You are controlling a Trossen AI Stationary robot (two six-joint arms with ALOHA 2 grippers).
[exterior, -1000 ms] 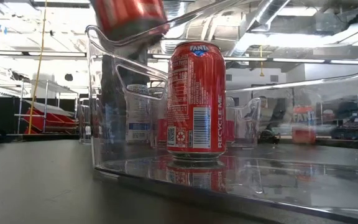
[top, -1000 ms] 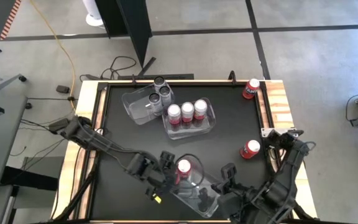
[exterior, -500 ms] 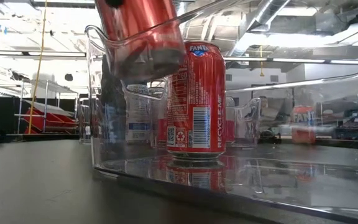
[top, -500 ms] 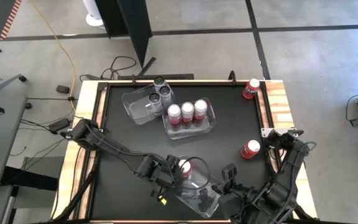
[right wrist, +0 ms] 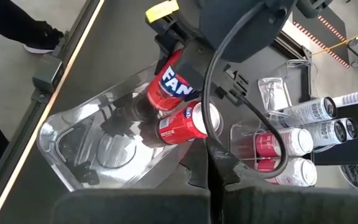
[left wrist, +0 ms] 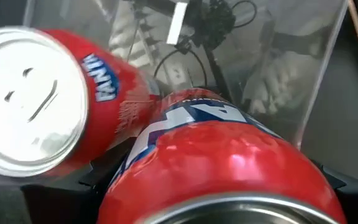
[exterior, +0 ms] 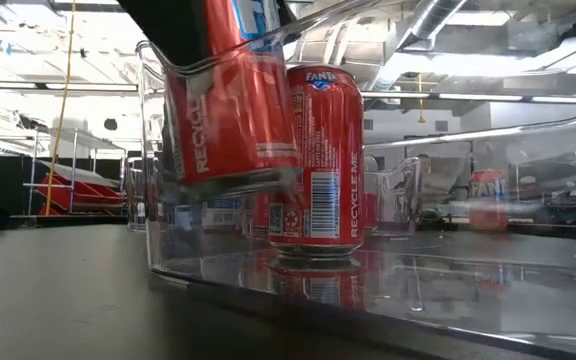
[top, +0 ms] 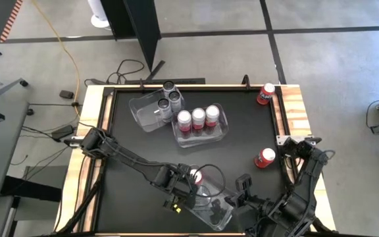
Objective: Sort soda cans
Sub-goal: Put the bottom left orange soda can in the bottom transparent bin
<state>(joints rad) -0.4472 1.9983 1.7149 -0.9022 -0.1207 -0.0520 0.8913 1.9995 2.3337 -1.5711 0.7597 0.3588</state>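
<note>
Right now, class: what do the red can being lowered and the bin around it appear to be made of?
Red can: probably thin metal, glossy printed red coat; another can's bare silver top suggests aluminium. Bin: clear hard plastic, likely acrylic; see-through, shiny reflective walls.

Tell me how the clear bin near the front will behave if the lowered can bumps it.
The bin looks thin-walled and light, so a bump would probably slide it on the smooth mat. Only one upright can weighs it down, so it likely shifts easily. The held can hangs tilted in the left end effector, so its edge may catch first.
</note>
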